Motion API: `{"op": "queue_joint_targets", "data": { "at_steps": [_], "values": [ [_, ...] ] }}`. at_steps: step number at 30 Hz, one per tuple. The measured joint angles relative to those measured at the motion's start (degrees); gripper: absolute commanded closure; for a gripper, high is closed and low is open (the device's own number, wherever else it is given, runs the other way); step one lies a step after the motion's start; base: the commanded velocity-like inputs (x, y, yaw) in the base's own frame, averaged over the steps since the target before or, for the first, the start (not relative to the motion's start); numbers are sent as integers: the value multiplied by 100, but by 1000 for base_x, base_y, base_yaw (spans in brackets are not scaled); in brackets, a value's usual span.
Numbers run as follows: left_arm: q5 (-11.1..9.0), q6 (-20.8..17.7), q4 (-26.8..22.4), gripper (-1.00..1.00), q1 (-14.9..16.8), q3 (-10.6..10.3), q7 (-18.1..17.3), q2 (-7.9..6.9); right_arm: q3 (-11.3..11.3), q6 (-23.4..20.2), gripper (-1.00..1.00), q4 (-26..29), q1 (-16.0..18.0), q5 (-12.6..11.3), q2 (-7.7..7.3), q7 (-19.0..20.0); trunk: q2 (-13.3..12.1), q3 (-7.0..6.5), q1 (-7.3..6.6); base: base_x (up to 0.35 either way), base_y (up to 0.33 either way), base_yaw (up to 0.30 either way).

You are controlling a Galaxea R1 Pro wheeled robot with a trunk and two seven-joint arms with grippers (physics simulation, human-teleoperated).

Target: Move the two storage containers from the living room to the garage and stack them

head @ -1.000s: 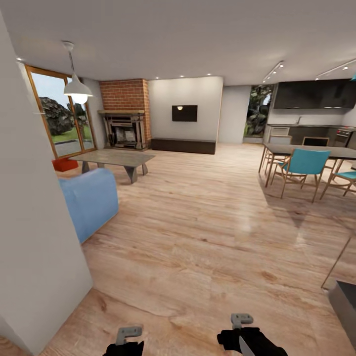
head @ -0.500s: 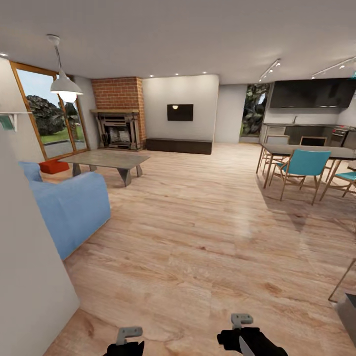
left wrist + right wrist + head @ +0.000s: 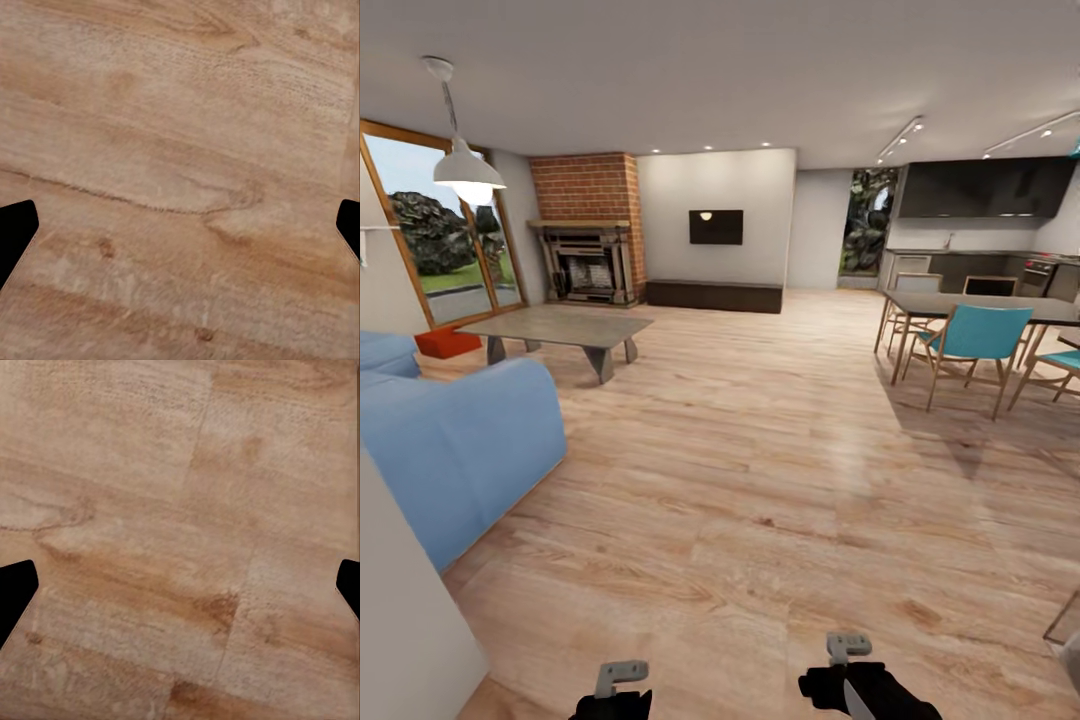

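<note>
Both grippers — left, right — are held low, spread and empty over wood-plank floor for transit; one orange-red container is seen beyond low table, by window.

You have one orange-red bin in sight, on the wood floor past the one grey low table. You see one blue sofa, one brick fireplace, one wall TV, one long dark cabinet and one pendant lamp. One dining table stands at the right with two teal chairs plainly visible. Two grippers, the left and the right.
</note>
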State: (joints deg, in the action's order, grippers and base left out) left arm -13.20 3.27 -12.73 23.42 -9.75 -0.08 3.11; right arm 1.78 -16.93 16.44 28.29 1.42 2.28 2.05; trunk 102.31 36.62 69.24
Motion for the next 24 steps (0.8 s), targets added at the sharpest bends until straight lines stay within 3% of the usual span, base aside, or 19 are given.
{"op": "queue_joint_targets", "data": {
  "at_steps": [24],
  "values": [
    [0, 0, -1, -100, 0, 0, 0, 8, 3, 100, -100, -4, 0, 0, -5, -2, 0, -25, 0, 343, 0, -20]
  ]
}}
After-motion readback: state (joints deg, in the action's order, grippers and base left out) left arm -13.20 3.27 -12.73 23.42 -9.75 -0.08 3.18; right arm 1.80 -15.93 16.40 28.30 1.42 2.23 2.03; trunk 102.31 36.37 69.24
